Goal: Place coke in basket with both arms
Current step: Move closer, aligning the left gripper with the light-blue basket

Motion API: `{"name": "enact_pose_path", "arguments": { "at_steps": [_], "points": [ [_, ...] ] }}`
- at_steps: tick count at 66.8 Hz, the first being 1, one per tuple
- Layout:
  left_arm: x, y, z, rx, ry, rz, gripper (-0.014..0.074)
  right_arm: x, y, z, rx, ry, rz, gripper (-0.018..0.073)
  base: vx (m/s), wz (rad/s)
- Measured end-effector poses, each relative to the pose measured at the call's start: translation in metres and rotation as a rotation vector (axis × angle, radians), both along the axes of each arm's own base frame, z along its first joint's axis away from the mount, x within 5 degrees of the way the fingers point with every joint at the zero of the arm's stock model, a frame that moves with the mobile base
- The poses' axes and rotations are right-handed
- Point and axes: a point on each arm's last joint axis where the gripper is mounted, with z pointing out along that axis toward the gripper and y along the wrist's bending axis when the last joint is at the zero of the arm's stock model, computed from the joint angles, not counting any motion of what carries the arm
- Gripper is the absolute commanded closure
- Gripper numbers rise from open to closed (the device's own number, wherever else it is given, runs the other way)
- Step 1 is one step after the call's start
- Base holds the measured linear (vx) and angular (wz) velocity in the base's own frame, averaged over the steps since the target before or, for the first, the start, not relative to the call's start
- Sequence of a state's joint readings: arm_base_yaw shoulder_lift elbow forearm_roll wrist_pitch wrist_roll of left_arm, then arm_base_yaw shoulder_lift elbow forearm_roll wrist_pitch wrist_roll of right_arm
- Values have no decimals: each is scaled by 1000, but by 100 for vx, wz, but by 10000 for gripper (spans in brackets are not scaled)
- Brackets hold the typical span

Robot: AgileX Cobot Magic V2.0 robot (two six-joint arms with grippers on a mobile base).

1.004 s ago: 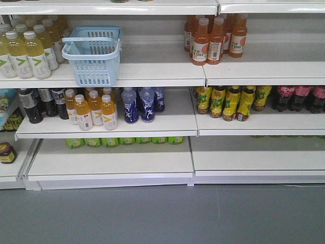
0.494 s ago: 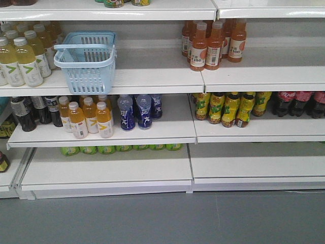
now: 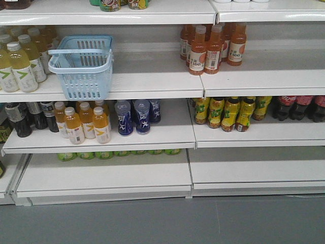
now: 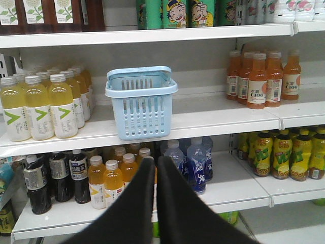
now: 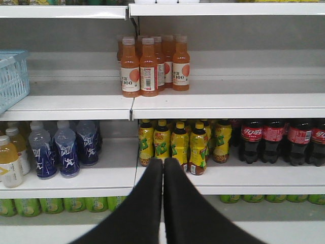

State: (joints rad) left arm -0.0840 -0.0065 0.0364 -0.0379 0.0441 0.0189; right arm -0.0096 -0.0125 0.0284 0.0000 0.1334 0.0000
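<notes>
The coke is at the right end of a lower shelf in the front view. The light blue basket (image 3: 81, 66) stands on the second shelf at the left, with its handles up. It shows again in the left wrist view as the basket (image 4: 142, 101), above and behind my left gripper (image 4: 156, 160). That gripper is shut with nothing between its fingers. Only a corner of the basket (image 5: 10, 76) shows at the left edge of the right wrist view. My right gripper (image 5: 163, 161) is also shut and empty, and points at the yellow tea bottles (image 5: 175, 145). Neither arm appears in the front view.
Pale yellow bottles (image 3: 20, 61) crowd the basket's left side. Orange juice bottles (image 3: 210, 46) stand further right on that shelf. Below are amber bottles (image 3: 81, 124), blue bottles (image 3: 134, 117) and dark cola bottles with red labels (image 3: 299, 107). Grey floor (image 3: 162, 223) lies in front.
In the front view the whole shelving has slid down and slightly left in the picture, so more of the top shelf shows. No bottle or basket has moved on the shelves.
</notes>
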Motion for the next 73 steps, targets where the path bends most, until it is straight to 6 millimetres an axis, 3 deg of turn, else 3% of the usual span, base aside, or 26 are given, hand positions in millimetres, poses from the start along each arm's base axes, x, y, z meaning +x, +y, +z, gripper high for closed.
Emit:
{"name": "enact_pose_path", "arguments": {
  "at_steps": [73],
  "points": [
    [0,0,0,0,0,0,603,0,0,0,0,0,0,568,5,-1]
  ]
}}
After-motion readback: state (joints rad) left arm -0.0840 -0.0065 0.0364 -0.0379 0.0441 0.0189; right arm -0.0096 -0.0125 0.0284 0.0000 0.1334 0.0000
